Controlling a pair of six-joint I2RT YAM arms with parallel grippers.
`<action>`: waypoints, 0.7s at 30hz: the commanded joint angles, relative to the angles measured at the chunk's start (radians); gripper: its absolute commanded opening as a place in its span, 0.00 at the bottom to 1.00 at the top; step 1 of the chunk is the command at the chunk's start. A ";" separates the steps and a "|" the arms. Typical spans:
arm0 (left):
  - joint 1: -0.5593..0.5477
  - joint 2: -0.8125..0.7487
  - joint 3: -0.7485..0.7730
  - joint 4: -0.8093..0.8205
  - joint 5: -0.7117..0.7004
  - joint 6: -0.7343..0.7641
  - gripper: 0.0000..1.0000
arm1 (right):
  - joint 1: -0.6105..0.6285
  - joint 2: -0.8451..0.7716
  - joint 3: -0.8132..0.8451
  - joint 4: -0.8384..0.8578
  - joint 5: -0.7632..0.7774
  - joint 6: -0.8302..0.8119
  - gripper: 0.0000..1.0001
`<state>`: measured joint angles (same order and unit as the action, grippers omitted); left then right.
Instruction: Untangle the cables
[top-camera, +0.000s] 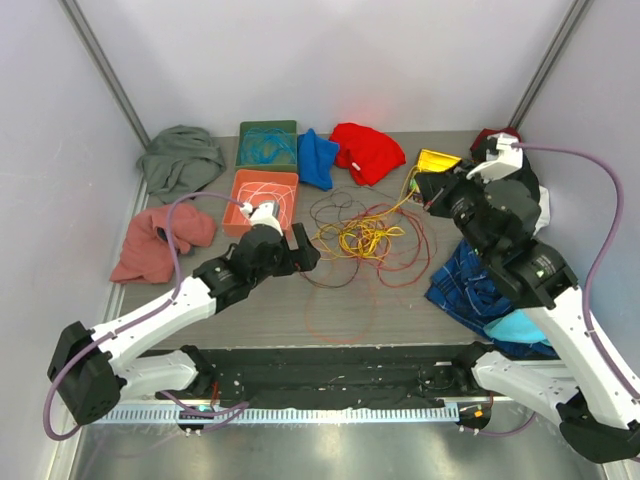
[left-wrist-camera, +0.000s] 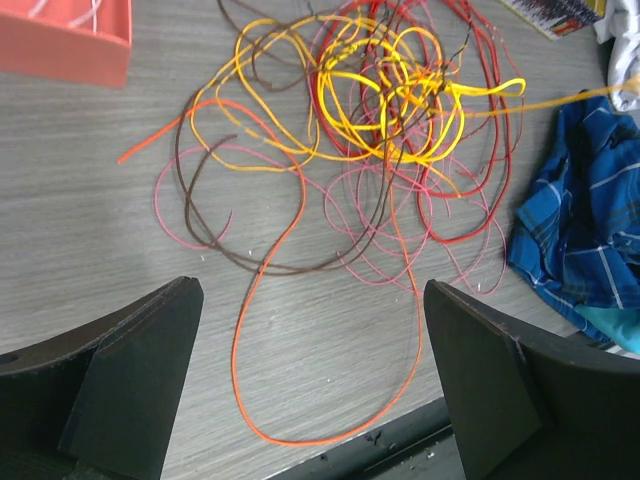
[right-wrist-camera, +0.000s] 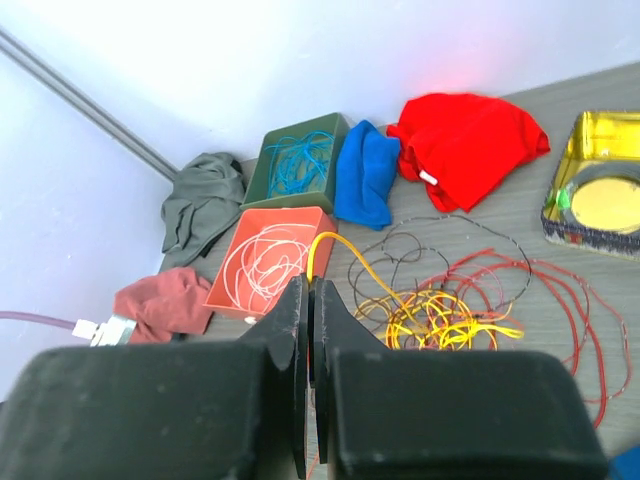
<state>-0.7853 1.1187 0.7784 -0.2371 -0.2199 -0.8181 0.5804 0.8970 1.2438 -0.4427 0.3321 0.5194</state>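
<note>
Scene viewed from the arms' side of the table (top-camera: 250, 310). Nearest, the left gripper (top-camera: 308, 250) hangs just left of the cables (top-camera: 360, 240), its fingers spread wide with nothing between them. The cables lie mid-table as one loose tangle of thin wires. A long orange loop (left-wrist-camera: 236, 350) reaches closest to the near edge, with pale pink and dark brown rings overlapping behind it. Red hoops sweep the right side, and a dense yellow knot sits at the centre. From that knot one yellow cable (right-wrist-camera: 335, 243) rises clear of the table to the right gripper (right-wrist-camera: 311, 295), whose fingers are pressed together on it above the tangle's far right. A plaid cloth (top-camera: 465, 285) lies to the right of the tangle. Farther back on the left, an orange tray (top-camera: 265, 174) holds coiled white wires (top-camera: 270, 200). Behind it, a green tray (top-camera: 267, 124) holds blue wires (top-camera: 268, 145). Along the back lie a grey cloth (top-camera: 180, 160), a blue cloth (top-camera: 317, 158) and a red cloth (top-camera: 368, 150).
</note>
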 joint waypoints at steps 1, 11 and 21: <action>-0.003 -0.017 0.068 0.056 -0.050 0.056 0.98 | -0.001 0.049 0.152 -0.071 -0.057 -0.070 0.01; -0.026 -0.033 -0.046 0.505 0.048 0.203 1.00 | -0.002 0.091 0.233 -0.019 -0.218 -0.001 0.01; -0.124 0.216 -0.128 1.177 0.093 0.375 1.00 | -0.001 0.111 0.364 -0.040 -0.320 0.106 0.01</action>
<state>-0.8867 1.2953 0.5816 0.6243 -0.1413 -0.5564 0.5804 1.0149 1.5230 -0.5045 0.0807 0.5674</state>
